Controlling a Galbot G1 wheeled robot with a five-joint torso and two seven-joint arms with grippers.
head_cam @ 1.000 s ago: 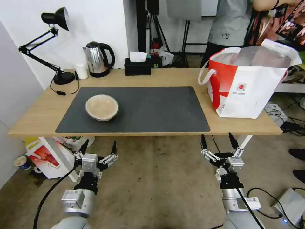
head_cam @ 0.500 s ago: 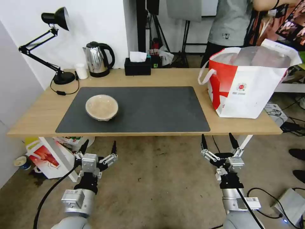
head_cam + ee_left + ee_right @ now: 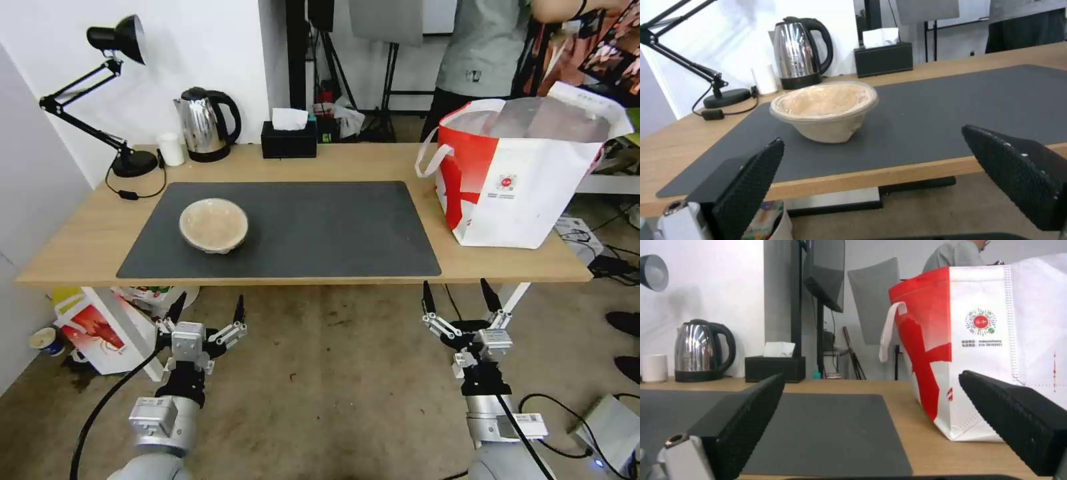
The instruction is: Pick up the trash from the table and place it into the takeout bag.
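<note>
The shallow beige bowl (image 3: 214, 225) stands on the dark grey mat (image 3: 320, 227) of the table (image 3: 80, 233), ahead of the left gripper (image 3: 205, 311). Its inside looks bare, with a thin wrinkled lining (the wall is a little dented). The left gripper hangs in front of the table edge, fingers spread wide, grasping nothing. The right gripper (image 3: 458, 298) is also in front of the edge, fingers apart and free. Ahead of it stands the takeout bag (image 3: 527, 193), boxy, white with a red panel and silvery lining; its content is hidden.
</note>
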